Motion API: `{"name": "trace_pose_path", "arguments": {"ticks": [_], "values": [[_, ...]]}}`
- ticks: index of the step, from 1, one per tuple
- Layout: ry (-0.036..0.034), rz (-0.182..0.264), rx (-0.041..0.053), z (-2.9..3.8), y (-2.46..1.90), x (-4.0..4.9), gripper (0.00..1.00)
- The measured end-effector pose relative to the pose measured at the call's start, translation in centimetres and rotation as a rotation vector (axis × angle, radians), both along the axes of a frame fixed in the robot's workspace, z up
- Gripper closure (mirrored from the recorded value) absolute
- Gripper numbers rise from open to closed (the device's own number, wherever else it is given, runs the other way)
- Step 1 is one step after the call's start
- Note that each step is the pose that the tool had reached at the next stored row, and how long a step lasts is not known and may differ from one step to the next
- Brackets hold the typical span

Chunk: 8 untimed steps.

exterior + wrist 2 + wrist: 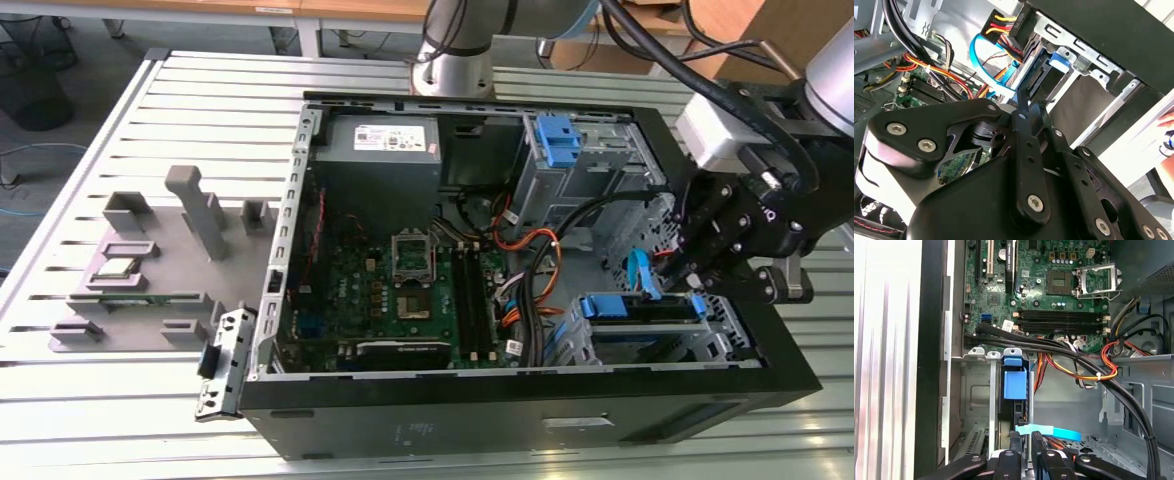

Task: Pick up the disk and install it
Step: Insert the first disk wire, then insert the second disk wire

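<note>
In drive cage, disk (1014, 385) beneath end effector (1026, 442)

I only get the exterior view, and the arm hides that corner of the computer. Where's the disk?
Observer: In the first wrist view, the disk sits in the metal drive bay, its blue caddy just ahead of the gripper.
Operator: Is something in the way?
Observer: A light blue flat cable lies across close to the gripper, beside the disk.
Operator: Any other wires there?
Observer: In the second wrist view, a black plug with red, yellow and black wires sits right by the bay.
</note>
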<state>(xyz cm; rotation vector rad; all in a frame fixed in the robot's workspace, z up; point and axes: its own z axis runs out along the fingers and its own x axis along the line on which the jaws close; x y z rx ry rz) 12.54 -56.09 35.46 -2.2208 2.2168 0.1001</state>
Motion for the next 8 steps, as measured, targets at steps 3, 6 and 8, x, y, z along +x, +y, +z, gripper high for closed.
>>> {"name": "trace_pose_path", "arguments": {"ticks": [3,6,8], "values": [[0.0000,0.000,0.0000,0.06,-0.01,0.00,0.76],[0.0000,0.000,0.0010,0.14,0.00,0.01,0.76],[0.0000,0.000,0.0036,0.16,0.00,0.00,0.76]]}}
